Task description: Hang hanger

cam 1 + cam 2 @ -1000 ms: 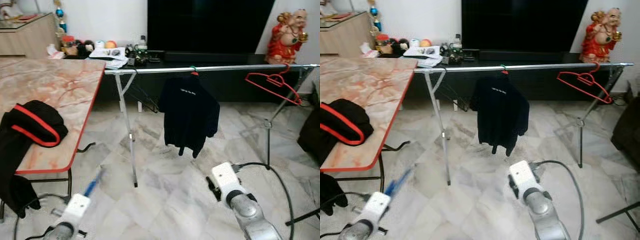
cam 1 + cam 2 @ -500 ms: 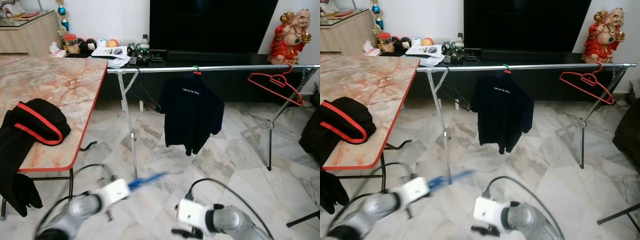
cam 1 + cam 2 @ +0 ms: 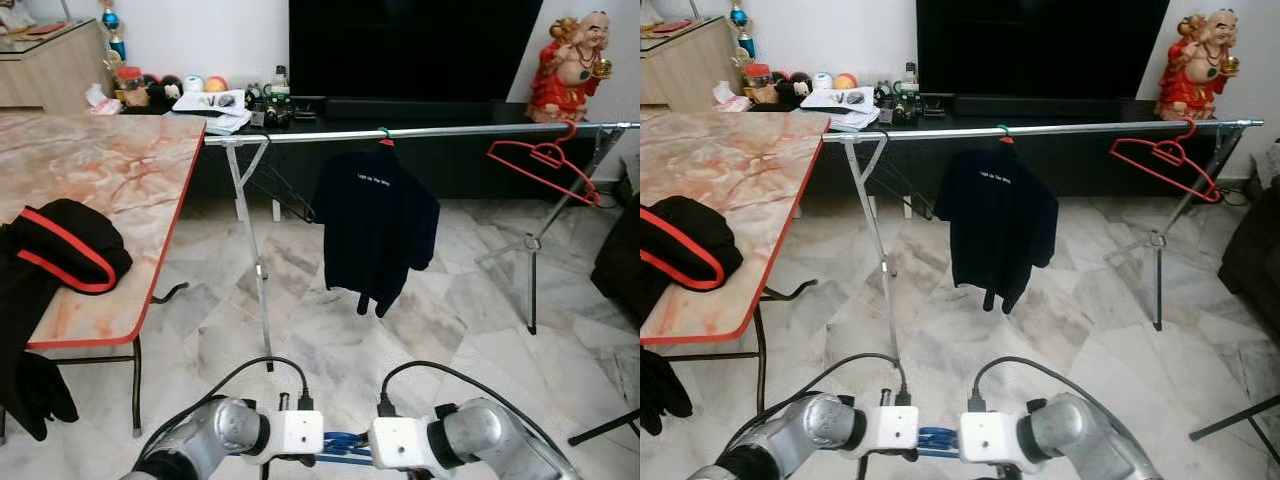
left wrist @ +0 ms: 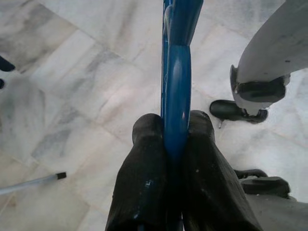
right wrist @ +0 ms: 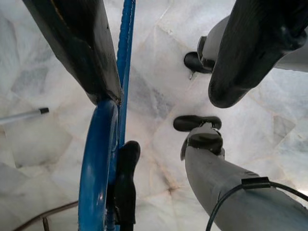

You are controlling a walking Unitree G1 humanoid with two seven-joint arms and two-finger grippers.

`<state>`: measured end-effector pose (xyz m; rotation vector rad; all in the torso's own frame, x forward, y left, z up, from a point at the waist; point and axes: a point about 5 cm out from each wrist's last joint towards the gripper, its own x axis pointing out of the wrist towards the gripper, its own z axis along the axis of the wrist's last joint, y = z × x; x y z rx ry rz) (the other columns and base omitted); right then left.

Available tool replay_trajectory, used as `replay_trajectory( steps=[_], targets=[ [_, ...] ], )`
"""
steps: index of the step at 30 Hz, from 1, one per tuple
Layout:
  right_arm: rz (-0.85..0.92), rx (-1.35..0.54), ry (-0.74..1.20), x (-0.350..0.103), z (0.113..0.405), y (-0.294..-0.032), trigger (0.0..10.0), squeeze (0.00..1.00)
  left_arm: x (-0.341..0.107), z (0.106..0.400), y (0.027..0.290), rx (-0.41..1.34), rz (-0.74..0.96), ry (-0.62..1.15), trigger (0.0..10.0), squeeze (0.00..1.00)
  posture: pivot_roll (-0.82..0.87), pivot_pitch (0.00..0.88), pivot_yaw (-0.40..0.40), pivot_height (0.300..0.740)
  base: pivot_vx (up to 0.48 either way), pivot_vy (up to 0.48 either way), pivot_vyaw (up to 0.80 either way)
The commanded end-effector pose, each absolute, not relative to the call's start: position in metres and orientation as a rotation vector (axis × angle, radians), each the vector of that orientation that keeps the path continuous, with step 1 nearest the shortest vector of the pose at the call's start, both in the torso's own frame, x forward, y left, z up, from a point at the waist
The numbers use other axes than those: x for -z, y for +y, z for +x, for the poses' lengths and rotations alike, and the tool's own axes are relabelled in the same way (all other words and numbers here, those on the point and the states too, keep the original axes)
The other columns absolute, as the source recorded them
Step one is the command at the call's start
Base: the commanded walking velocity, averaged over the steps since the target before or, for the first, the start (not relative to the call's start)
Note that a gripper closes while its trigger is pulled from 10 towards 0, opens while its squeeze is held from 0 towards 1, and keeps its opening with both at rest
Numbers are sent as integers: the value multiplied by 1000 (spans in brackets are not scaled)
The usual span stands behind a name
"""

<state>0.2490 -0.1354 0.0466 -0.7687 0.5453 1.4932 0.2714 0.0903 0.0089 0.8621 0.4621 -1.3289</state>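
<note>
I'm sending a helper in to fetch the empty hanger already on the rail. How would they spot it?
Find the long metal clothes rail in front of the black TV stand. Follow it to the end nearest the red statue: the red hanger hangs there tilted. Unlike the hanger holding the black T-shirt mid-rail, it carries no garment.

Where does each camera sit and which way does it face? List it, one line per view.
Left and right eye views: on the head, looking forward and down at the rail, black shirt, red hanger and table; both silver arms show.
Left wrist view: looks floorward along the left gripper, shut on the blue hanger.
Right wrist view: looks floorward along the open right gripper.
Shared: both wrist views show the blue hanger.
</note>
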Motion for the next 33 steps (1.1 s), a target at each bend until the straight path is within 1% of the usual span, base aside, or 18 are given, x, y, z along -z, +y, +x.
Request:
replay_trajectory(
  steps=[1,3,8,9,14,18,21,23,24,29,33],
  targets=[
    [-774,-1486,491,-46,251,-129,10000,0,-6,271,90,1337,858,508,10000,0,-64,0,4,740,0,0,0],
    [-783,-1468,496,-43,253,-129,10000,0,-6,271,89,1337,856,509,10000,0,-65,0,6,740,0,0,0],
    [-874,-1292,515,-33,269,-130,10000,0,-10,276,85,1321,846,508,10000,0,-55,0,-1,740,0,0,0],
    [-858,-1253,522,-33,272,-131,10000,0,-11,277,85,1312,841,506,10000,0,-52,0,-2,740,0,0,0],
    [-830,-1293,537,-32,265,-133,10000,0,-12,280,88,1291,823,518,10000,0,-65,0,-6,740,0,0,0],
    [-859,-1264,541,-26,267,-136,10000,0,-14,281,88,1294,822,515,10000,0,-57,0,-11,740,0,0,0],
    [-815,-1254,531,-24,269,-131,10000,0,-20,285,86,1291,774,501,10000,0,-51,0,-12,740,0,0,0],
    [-765,-1255,531,-21,270,-127,10000,0,-27,286,83,1307,706,478,10000,0,-39,0,-12,740,0,0,0],
    [-775,-1253,539,-19,270,-127,10000,0,-30,287,81,1316,673,468,10000,0,-37,0,-13,740,0,0,0],
    [-795,-1244,550,-15,270,-128,10000,0,-33,286,82,1348,673,460,10000,0,-38,0,-10,740,0,0,0],
    [-779,-1240,538,-15,271,-128,10000,0,-34,283,83,1395,653,473,10000,0,-44,0,-6,740,0,0,0]
  ],
)
